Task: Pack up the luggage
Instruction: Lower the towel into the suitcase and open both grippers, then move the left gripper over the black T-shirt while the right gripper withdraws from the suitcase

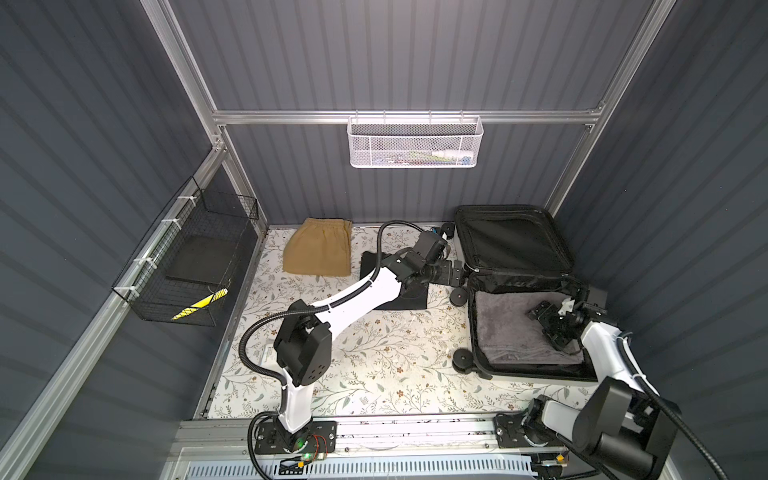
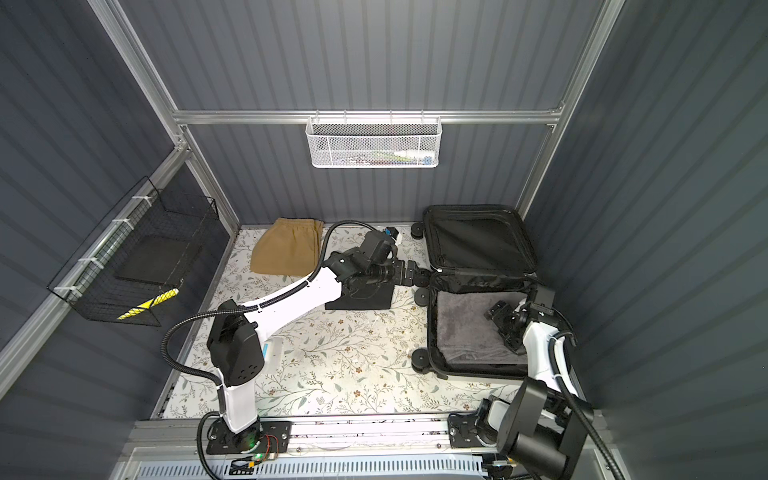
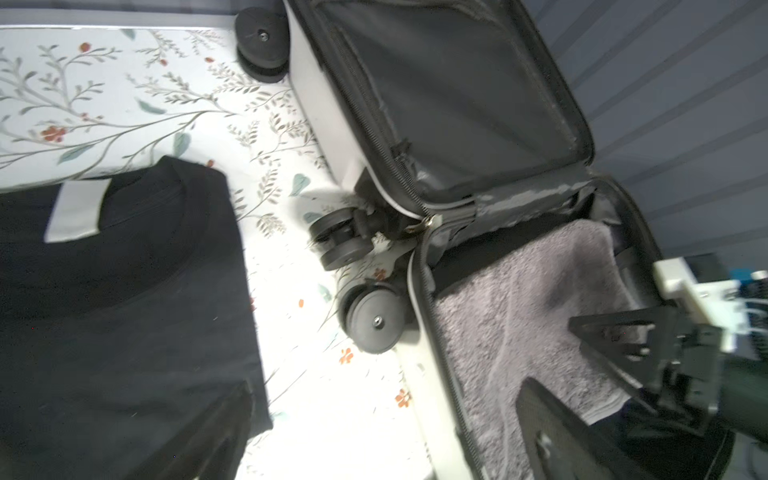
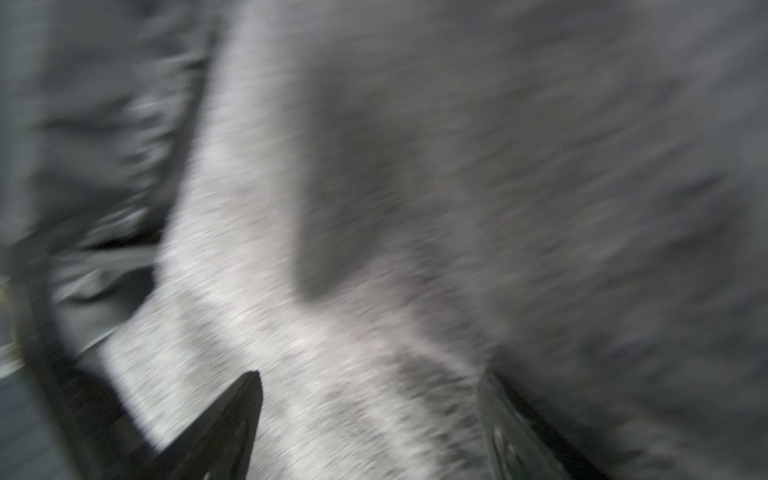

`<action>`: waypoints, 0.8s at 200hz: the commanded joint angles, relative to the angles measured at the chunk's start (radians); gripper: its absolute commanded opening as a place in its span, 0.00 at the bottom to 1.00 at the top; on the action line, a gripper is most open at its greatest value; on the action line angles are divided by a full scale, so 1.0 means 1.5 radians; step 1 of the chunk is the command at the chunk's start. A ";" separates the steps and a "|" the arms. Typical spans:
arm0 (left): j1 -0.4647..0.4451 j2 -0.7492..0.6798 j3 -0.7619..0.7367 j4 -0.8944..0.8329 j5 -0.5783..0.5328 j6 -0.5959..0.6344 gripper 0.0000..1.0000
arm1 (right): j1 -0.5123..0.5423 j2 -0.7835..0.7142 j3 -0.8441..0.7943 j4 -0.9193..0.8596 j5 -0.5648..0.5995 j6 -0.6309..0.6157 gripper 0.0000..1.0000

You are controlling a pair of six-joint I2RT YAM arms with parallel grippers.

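The luggage (image 1: 472,332) (image 2: 432,332) is a small white suitcase lying open at the right, its black-lined lid (image 1: 511,239) propped against the back wall. A grey towel (image 1: 505,328) (image 3: 519,311) (image 4: 374,208) lies in its lower half. My right gripper (image 1: 543,322) (image 2: 505,320) (image 4: 370,415) hovers open just over the towel, nothing between its fingers; its wrist view is blurred. My left gripper (image 1: 455,271) (image 2: 415,272) (image 3: 386,436) is wide open by the suitcase's wheels (image 3: 374,320), between the suitcase and a folded black shirt (image 1: 411,299) (image 3: 124,311).
Folded tan shorts (image 1: 318,251) lie at the back of the floral table (image 1: 374,374). A white mesh basket (image 1: 413,143) with small items hangs on the back rail. A black wire basket (image 1: 187,266) hangs on the left wall. A small white item (image 2: 274,349) lies beside the left arm.
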 commanded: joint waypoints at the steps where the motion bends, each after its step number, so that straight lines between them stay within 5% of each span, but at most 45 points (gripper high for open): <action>1: 0.021 -0.047 -0.041 -0.023 0.016 0.023 1.00 | 0.059 -0.041 0.043 -0.026 -0.023 0.021 0.83; 77: 0.110 -0.158 -0.179 -0.059 0.009 0.036 1.00 | 0.273 0.115 0.092 0.130 -0.022 0.141 0.82; 160: 0.135 -0.189 -0.238 -0.049 0.011 0.036 1.00 | 0.295 0.195 0.115 0.213 -0.046 0.183 0.82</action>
